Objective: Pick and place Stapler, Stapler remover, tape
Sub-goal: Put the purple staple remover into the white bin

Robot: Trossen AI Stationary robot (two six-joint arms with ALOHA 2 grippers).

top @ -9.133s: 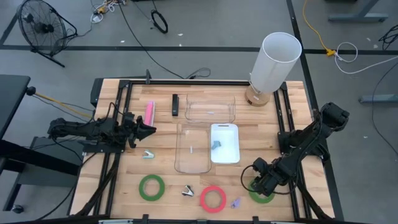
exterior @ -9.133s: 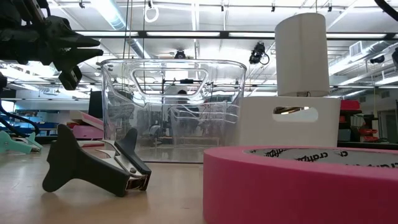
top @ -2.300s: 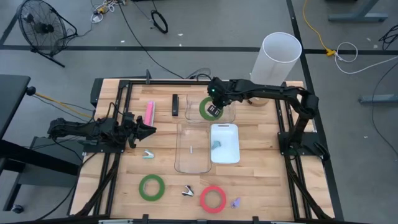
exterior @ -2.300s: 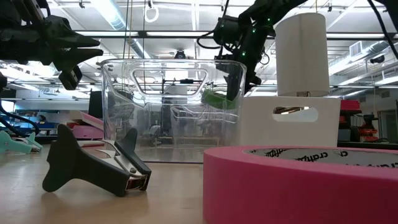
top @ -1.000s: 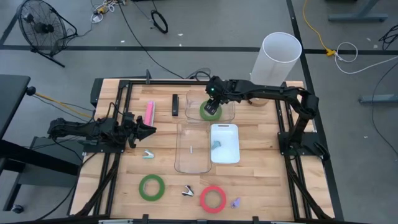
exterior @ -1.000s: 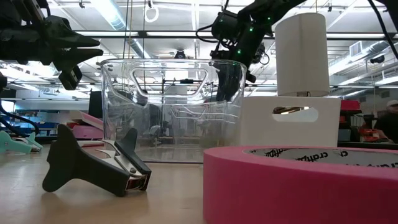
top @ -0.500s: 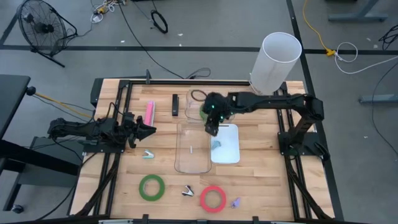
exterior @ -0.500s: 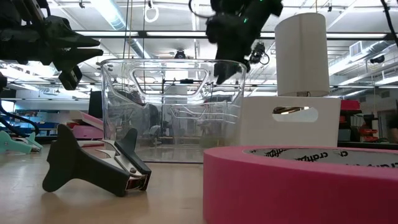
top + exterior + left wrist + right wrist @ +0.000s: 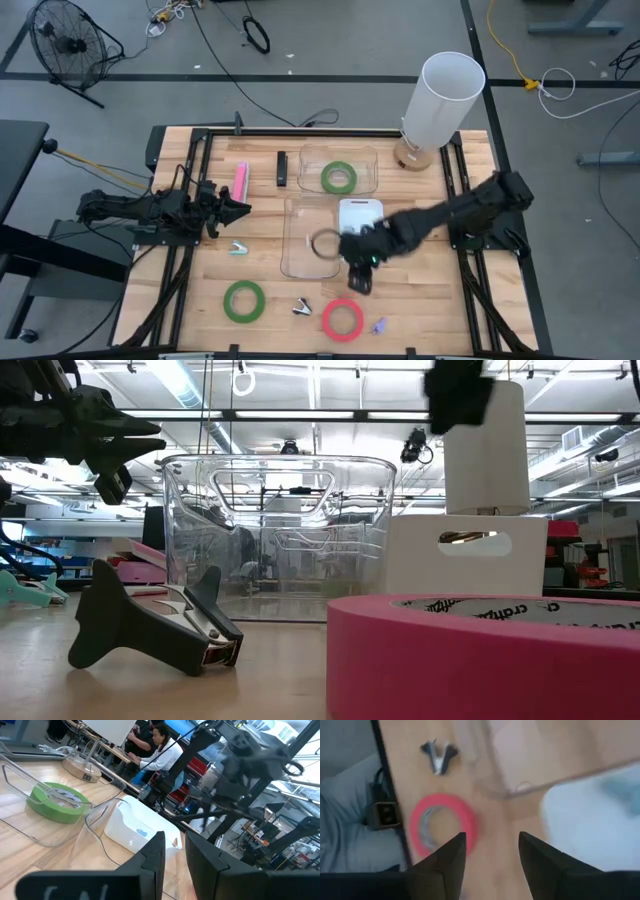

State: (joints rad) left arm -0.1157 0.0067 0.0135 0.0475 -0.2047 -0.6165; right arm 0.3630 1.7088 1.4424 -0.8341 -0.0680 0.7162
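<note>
We see the right claw (image 9: 361, 272) empty, fingers spread, above the bench (image 9: 270, 300). The red-pink tape ring (image 9: 342, 319) lies flat just ahead of it. We judge the ring light and stiff, best pinched across its band. The right wrist view shows a black staple remover (image 9: 439, 755) beyond the ring; the low view shows both claw tips. The left claw (image 9: 235, 209), well apart, is nearly closed and holds nothing.
</note>
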